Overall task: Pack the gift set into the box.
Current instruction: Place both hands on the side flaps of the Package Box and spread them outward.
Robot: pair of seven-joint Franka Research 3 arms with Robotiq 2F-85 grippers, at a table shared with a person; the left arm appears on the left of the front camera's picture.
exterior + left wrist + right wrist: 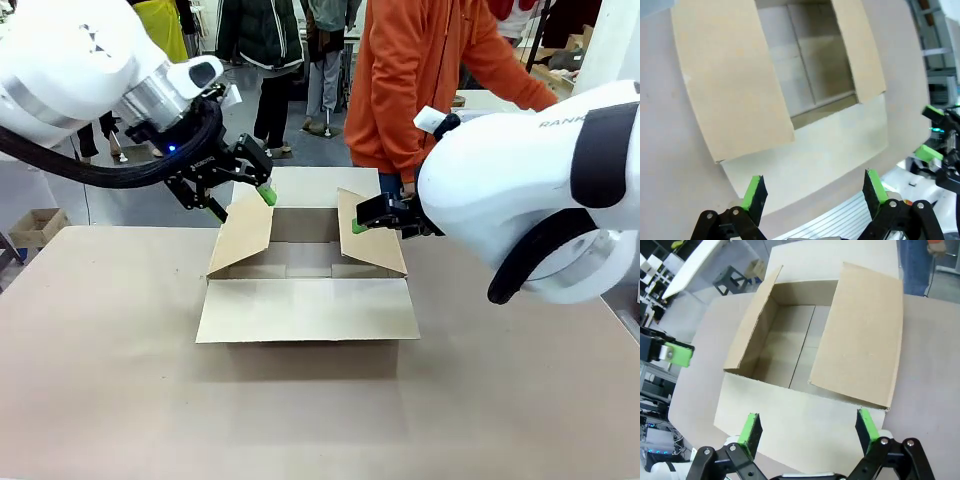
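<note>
The box [305, 310], plain brown corrugated cardboard, sits open just below and between the claws. The left gripper [243, 202] is spread wide by its left flap [243, 235], and the right gripper [807, 422] is spread likewise by the right flap [375, 245]. The smooth tan table [100, 380] lies beyond.

Tan table [110, 390] with onlookers beyond.
At the far edge, a person in an orange jacket [420, 80]; farther back, several more people [262, 40] on grey floor; at left, a small brown carton [37, 226] low down beside the table.
</note>
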